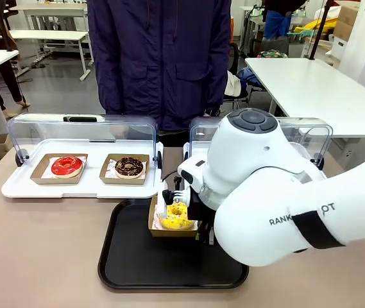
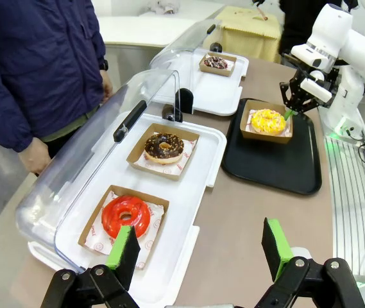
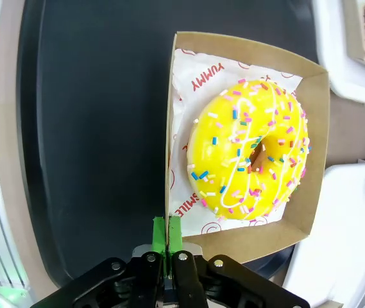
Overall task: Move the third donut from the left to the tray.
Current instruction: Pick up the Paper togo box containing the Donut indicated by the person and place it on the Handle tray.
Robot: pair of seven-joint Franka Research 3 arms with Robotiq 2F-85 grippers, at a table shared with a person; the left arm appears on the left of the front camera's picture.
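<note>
From the front, my right arm fills the right half of the picture and my right pincer [image 1: 181, 206] sits low over the black tray [image 1: 131, 256]. The yellow donut [image 1: 176, 216] in its brown holder [image 1: 157, 226] is at the middle of the tray's far edge, touching or just above the tray floor; I cannot tell which from here. A person [image 1: 160, 58] stands across the table. The red donut [image 1: 67, 166] and a chocolate donut [image 1: 129, 167] rest in the left white tray [image 1: 15, 187].

Through my left wrist camera, my left pincer [image 2: 198, 250] hangs spread wide and empty above the near end of that white tray, green pads [image 2: 123, 255] apart. Farther off, my right pincer grips the holder's edge over the black tray.

Through my right wrist camera, my right pincer is pinched tight on the holder's near rim, pads together with the cardboard between them. The holder lies mostly over the tray, though its far corner seems to overhang the rim.

I judge this the placing step, nearly done. Next I should settle the holder flat, perhaps a little farther inside the rim, then let go and lift straight up without dragging the cardboard.
</note>
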